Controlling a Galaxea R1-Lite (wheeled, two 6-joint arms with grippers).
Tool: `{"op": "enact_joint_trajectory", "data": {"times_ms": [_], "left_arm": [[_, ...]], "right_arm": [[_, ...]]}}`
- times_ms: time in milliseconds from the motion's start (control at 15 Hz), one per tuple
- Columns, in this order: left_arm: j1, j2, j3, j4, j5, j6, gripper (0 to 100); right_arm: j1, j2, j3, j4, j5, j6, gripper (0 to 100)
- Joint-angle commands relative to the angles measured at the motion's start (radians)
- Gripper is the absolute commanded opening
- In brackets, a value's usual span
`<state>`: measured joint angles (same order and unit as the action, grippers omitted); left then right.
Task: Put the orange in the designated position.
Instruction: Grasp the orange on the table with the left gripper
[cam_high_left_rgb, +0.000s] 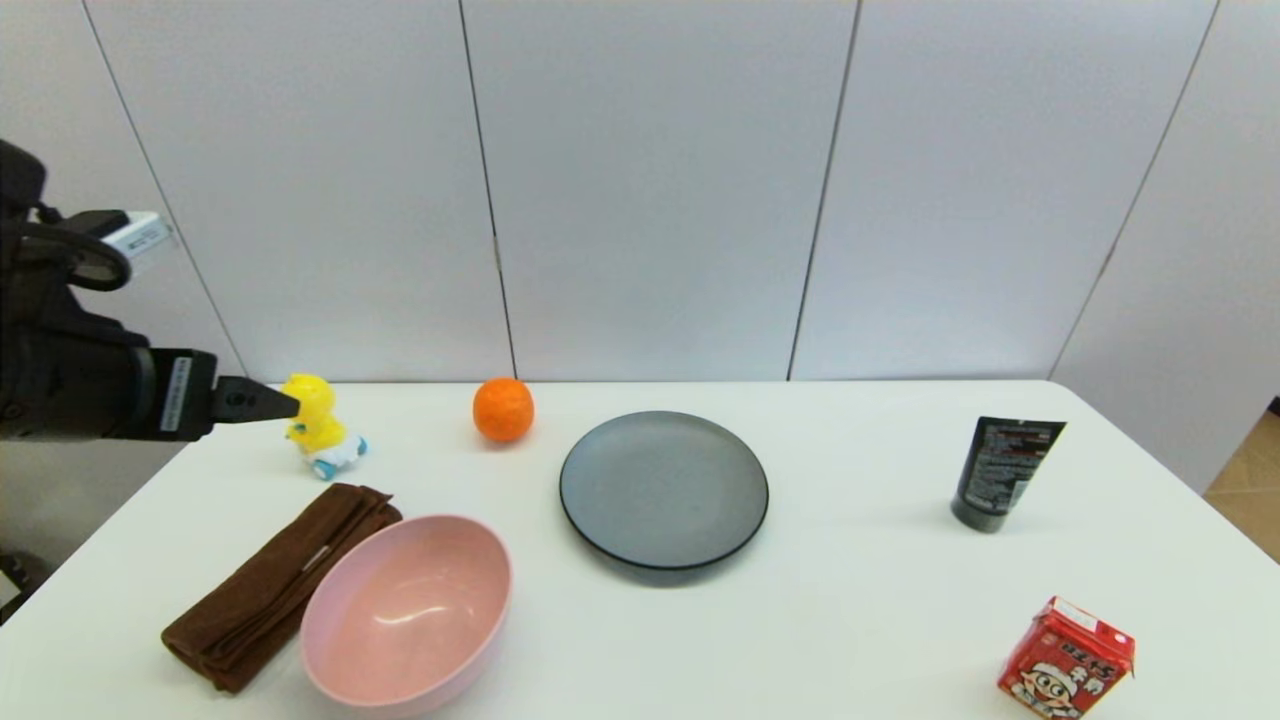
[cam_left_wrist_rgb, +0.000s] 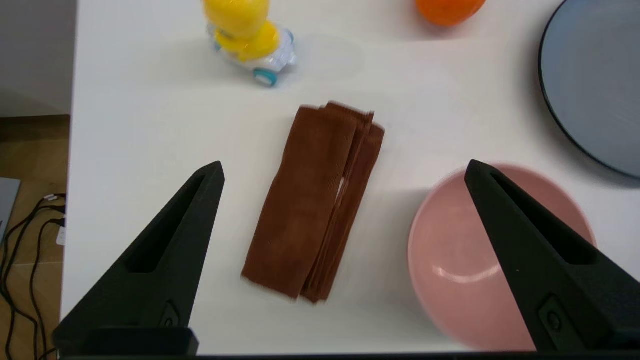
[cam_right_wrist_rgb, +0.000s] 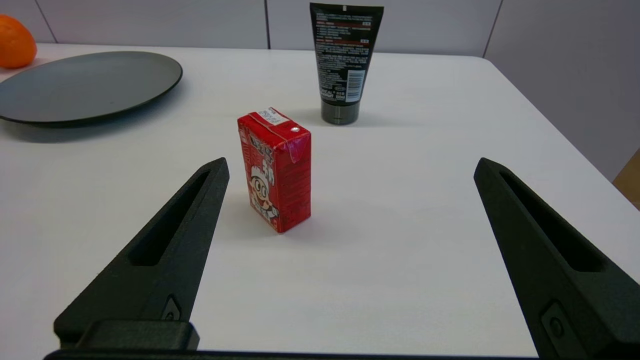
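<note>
**Orange fruit untouched at the back of the table**

Orange and dimpled, the orange (cam_high_left_rgb: 503, 409) sits on the white table (cam_high_left_rgb: 860, 600) near the far edge, between the yellow toy duck (cam_high_left_rgb: 318, 426) and the dark grey plate (cam_high_left_rgb: 664, 489), just beside the plate's rim and apart from both. Nothing holds it.

The left gripper (cam_left_wrist_rgb: 342, 172) hangs above the table's left side, over the folded brown cloth (cam_left_wrist_rgb: 315, 200) and next to the pink bowl (cam_left_wrist_rgb: 480, 260), its fingers spread wide and empty. The right gripper (cam_right_wrist_rgb: 350, 167) waits low at the near right corner, fingers also wide apart, facing the red drink carton (cam_right_wrist_rgb: 276, 167) and the black tube (cam_right_wrist_rgb: 345, 62).

By my reckoning the job has barely begun: reaching, grasping, carrying and setting the fruit on its bare patch all remain. The left arm looks better placed for it.
</note>
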<state>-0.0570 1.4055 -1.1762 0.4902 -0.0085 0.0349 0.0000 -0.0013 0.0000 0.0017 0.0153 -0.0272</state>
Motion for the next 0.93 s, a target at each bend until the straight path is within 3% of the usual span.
{"op": "enact_joint_trajectory", "data": {"times_ms": [67,933], "left_arm": [[-0.033,0.276,-0.197,0.007,0.001,0.002,100],[-0.109,0.431,-0.326,-0.001,0.004,-0.003,100]], "right_arm": [[0.0,0.001,0.0,0.0,0.0,0.0,100],[0.0,0.001,0.0,0.0,0.0,0.0,100]]}}
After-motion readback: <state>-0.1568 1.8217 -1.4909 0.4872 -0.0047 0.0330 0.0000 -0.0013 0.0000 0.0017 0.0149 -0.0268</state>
